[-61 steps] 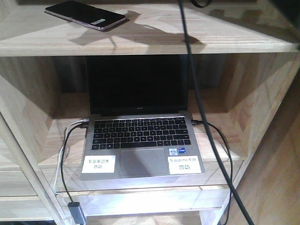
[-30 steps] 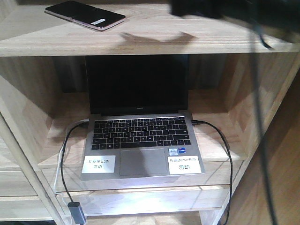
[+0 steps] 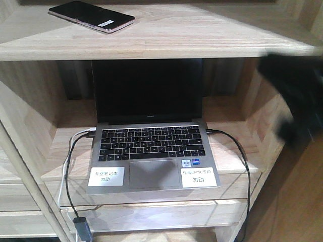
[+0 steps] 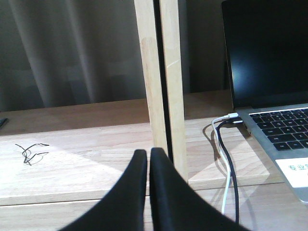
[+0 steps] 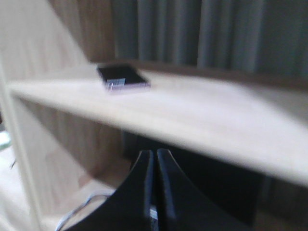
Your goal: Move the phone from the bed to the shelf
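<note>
The right gripper (image 5: 154, 159) is seen clenched on nothing, its dark fingers pressed together below the edge of the shelf (image 3: 166, 43); in the front view it appears only as a blurred black mass at the right. The left gripper (image 4: 148, 159) is likewise closed and empty, before a pale upright post (image 4: 161, 82). The phone (image 3: 92, 16) is laid flat on the upper board, white sticker up, its print unreadable. Below, an open laptop (image 3: 151, 151) carries two white labels with Chinese characters, partly legible, ending "勿动". Cables (image 3: 70, 161) are plugged into both sides.
</note>
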